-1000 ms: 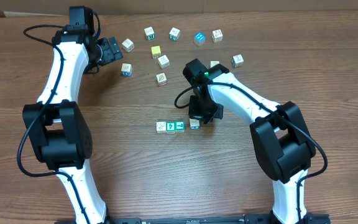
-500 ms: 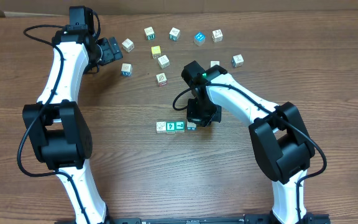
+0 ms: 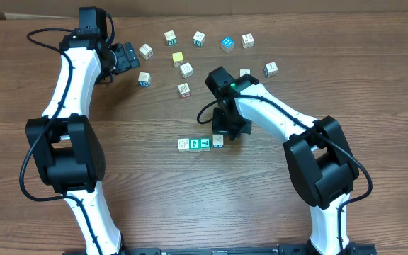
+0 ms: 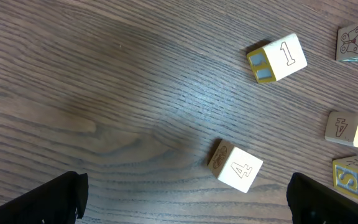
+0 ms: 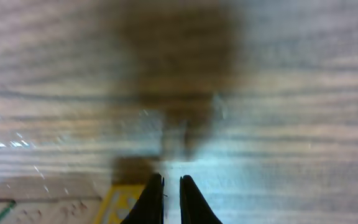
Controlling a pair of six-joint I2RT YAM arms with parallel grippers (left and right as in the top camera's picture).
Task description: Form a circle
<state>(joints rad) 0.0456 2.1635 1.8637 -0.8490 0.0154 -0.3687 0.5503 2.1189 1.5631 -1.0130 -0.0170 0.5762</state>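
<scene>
Row of 4 blocks (image 3: 195, 144) just left of the right pincer (image 3: 227, 133); scattered blocks (image 3: 185, 69) beyond it; bare table (image 3: 246, 191) in front of it.

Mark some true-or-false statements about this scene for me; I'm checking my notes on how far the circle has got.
1. Four blocks sit side by side in a row. True.
2. The right gripper holds a block. False: it is shut with nothing between its fingers.
3. The left gripper is open. True.
4. The blocks form a circle. False: apart from the row, the loose blocks lie scattered at the far side.
5. A blue block lies among the loose ones. True.
</scene>
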